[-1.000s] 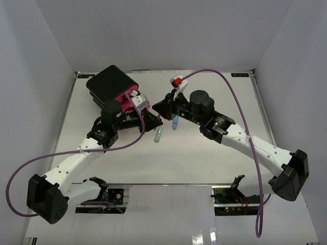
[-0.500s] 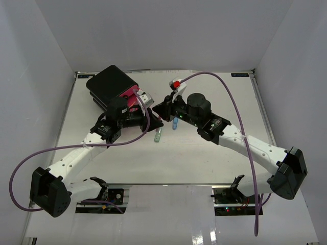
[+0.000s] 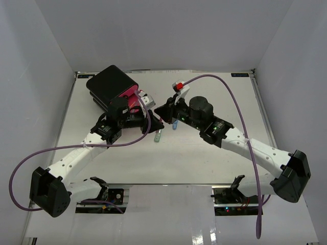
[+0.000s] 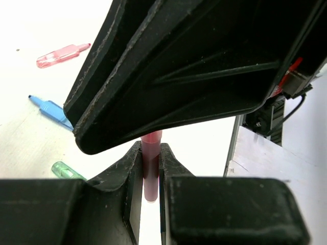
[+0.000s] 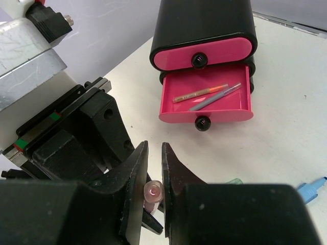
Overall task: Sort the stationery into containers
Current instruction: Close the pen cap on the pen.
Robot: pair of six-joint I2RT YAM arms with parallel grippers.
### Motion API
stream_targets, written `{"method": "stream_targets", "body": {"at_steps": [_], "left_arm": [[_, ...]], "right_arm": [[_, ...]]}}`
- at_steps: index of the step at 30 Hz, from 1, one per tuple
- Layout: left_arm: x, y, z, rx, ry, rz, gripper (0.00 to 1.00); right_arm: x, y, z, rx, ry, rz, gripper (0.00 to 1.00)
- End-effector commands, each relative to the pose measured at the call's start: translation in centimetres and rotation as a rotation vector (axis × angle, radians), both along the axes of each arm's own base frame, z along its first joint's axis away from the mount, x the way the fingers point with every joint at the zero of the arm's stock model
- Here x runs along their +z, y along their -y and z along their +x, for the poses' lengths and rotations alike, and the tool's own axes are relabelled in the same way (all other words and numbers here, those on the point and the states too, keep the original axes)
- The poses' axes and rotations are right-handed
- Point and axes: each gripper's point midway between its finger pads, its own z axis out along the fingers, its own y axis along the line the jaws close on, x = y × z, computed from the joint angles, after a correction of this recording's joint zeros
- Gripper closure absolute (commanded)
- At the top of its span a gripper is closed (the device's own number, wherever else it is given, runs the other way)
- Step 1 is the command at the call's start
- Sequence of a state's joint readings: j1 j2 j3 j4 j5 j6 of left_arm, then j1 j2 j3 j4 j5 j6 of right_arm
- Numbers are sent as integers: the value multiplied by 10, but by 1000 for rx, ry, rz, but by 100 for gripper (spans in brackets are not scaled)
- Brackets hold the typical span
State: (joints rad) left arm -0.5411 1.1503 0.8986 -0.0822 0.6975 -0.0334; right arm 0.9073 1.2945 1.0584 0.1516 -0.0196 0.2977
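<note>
A pink translucent piece [image 4: 151, 164] is held between both grippers above the table. My left gripper [image 4: 151, 149] is shut on one end of it. My right gripper [image 5: 155, 149] closes on the other end [image 5: 153, 192], with both fingers touching it. In the top view the grippers meet nose to nose [image 3: 158, 118], just in front of the black drawer box [image 3: 108, 82]. Its middle pink drawer [image 5: 205, 113] is pulled open and holds two thin pens [image 5: 200, 93]. The top drawer [image 5: 203, 53] is shut. The bottom drawer is hidden.
On the table lie a green piece [image 3: 158, 136], a blue piece [image 3: 174, 124] and another pink piece [image 4: 61, 54]. The blue [image 4: 51, 109] and green [image 4: 64, 170] pieces also show in the left wrist view. Purple cables arc over both arms.
The left wrist has moved down slightly. The right gripper has shifted slightly nearer and lower. The grippers stay met at the pink piece.
</note>
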Motion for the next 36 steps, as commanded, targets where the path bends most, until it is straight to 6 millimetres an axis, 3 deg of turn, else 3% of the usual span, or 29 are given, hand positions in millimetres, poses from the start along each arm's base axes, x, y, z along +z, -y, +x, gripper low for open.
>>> {"method": "stream_targets", "body": {"at_steps": [1,2,9,11,15,17,18,21,25,30,32,34,35,36], "left_arm": [[164,-11,4,38,522,-310,100],[144,-9,4,25,464,-281,100],[67,-4,-20,-22,266,-220,100],[60,-6,-24,-19,235,-219,100],[40,-6,-25,-8,163,-194,100],[35,-5,-23,-4,139,-187,100],[32,-4,-23,-8,131,-182,100],[25,-3,-20,0,103,-165,100],[14,-3,-15,24,57,-136,100],[-7,-12,0,131,-24,-42,100],[-6,-24,21,256,-15,21,100],[-18,-46,38,382,3,147,100],[-6,-53,49,429,41,170,100],[-16,-63,55,452,56,261,96]], "right_arm": [[-148,38,-84,154,-391,-461,85],[-132,35,-75,123,-348,-429,84],[-66,23,-42,9,-180,-245,83],[-51,21,-34,-19,-137,-212,82],[6,13,-16,-64,1,-89,73],[23,11,-12,-74,41,-63,68],[46,9,-7,-84,90,-22,62],[77,14,2,-131,162,3,53],[114,39,17,-249,248,45,39],[139,72,27,-367,316,51,22],[130,88,26,-405,328,21,11],[126,107,21,-446,331,22,6],[103,111,21,-451,308,-13,3],[101,122,14,-468,304,3,2]]}}
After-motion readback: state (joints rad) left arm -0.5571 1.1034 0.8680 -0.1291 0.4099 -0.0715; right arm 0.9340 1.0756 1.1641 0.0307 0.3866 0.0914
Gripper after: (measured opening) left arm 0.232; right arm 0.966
